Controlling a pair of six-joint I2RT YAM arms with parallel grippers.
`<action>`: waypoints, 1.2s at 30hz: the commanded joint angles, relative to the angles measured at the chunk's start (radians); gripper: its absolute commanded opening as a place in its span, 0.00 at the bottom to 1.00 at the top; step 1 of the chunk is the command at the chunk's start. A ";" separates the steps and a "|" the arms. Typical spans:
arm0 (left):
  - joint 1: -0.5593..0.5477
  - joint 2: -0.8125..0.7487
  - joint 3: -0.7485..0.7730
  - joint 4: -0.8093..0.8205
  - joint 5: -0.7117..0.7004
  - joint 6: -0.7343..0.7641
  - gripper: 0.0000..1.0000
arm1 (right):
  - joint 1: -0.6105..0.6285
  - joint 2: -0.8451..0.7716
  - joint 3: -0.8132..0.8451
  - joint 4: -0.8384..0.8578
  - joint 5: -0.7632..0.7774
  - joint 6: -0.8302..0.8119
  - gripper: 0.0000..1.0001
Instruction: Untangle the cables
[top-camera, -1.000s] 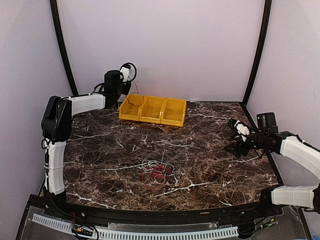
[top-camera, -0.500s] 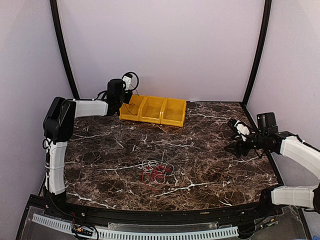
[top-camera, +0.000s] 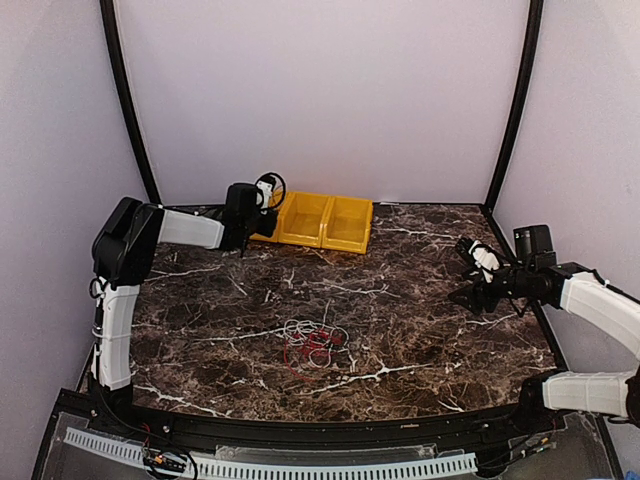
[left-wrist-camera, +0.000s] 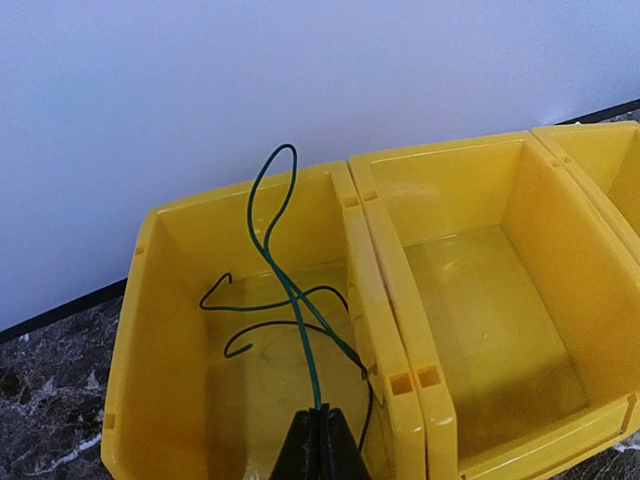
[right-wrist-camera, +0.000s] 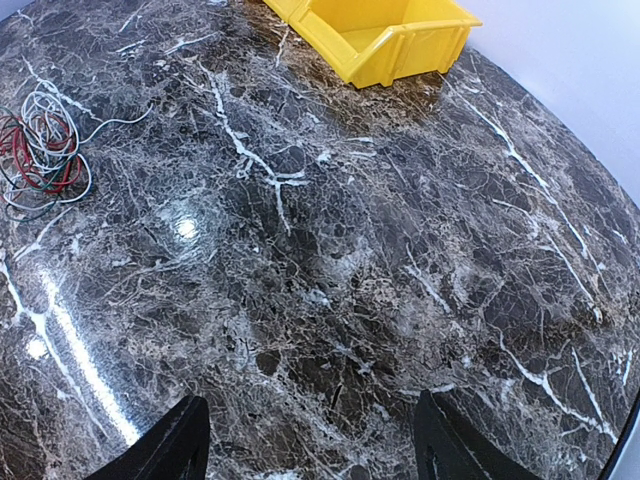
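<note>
Start on the left. Your left pincer (left-wrist-camera: 320, 445) is shut tight on a thin green wire (left-wrist-camera: 275, 250). It holds the wire over the left box of the yellow bin (left-wrist-camera: 125, 350), at the far left of the surface (top-camera: 420, 330). The wire stands up in a springy loop, so it looks light and bendy and may flick about when you let go. The lower part of the wire (left-wrist-camera: 250, 327) hangs into that same box. The loop crosses over it, and I cannot tell if they touch.

In the middle of the surface, nearer to you, lies the bundle of cables (top-camera: 315, 345). It is well apart from both arms. You can see red and white loops, and some darker bits. They look soft and thin, and the loops will likely catch on each other. I think it is best to pinch one loose end or an outside loop and pull gently.

On the right, your right pincer (top-camera: 475, 278) hangs over the surface, wide open, holding nothing.

The bundle is too small to show how many wires are left or how they cross. The left wrist view cuts off the bin's right box.
</note>
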 joint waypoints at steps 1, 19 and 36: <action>0.005 -0.022 0.004 -0.061 0.019 -0.093 0.00 | -0.007 -0.002 -0.001 0.017 0.001 -0.003 0.72; 0.041 -0.040 0.091 -0.197 -0.058 -0.213 0.29 | -0.007 -0.010 -0.003 0.013 -0.002 -0.006 0.72; -0.113 -0.795 -0.637 0.107 0.144 -0.268 0.84 | -0.006 0.021 0.009 0.014 -0.018 -0.011 0.73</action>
